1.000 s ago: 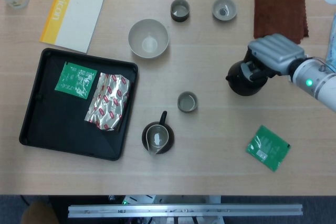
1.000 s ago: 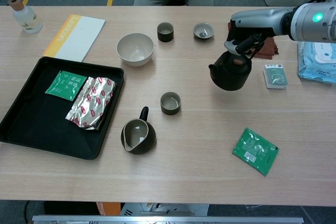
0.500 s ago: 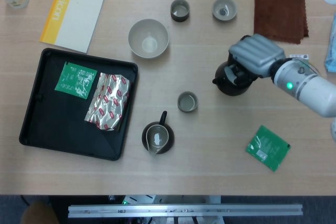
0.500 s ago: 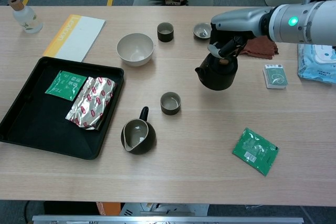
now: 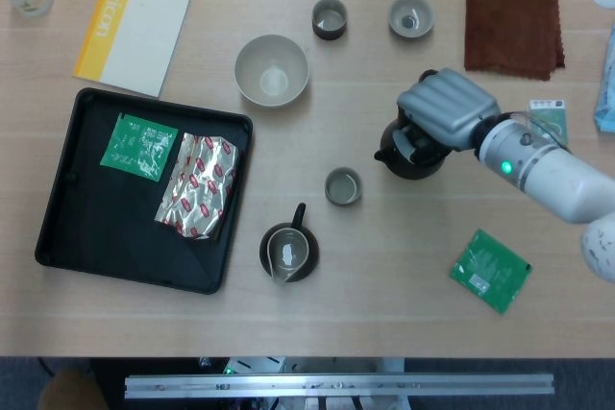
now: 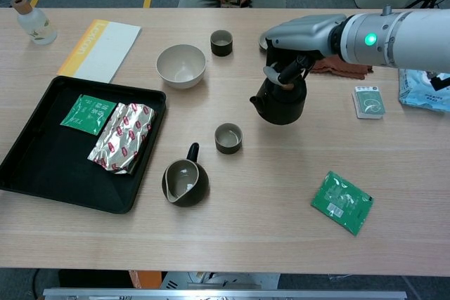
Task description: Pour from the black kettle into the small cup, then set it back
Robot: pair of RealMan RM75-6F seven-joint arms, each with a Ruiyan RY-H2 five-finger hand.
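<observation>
While the right hand (image 5: pixel 444 108) grips the black kettle (image 5: pixel 411 153) from above, fingers curled down over its top handle, the kettle hangs clear of the table (image 5: pixel 404 266), upright or nearly so, spout pointing toward the small cup (image 5: pixel 342 186). Kettle sits just up and to the right of the cup, near but not touching; chest view puts the spout (image 6: pixel 256 101) short of the cup's rim (image 6: pixel 228 131). Cup looks empty from above. Taking the cup as landmark: dark pitcher (image 5: pixel 288 251) with handle lies just below and left of it; pale bowl (image 5: pixel 272 70) above and left; two more small cups (image 5: pixel 330 18) further above, well apart from it; brown cloth (image 5: pixel 514 28) far up and right, beyond the hand; green packet (image 5: pixel 490 270) below and right. Black tray (image 5: pixel 67 228) well to the left holds a green sachet (image 5: pixel 139 145) and a foil packet (image 5: pixel 200 184). Left hand not visible in either view.
</observation>
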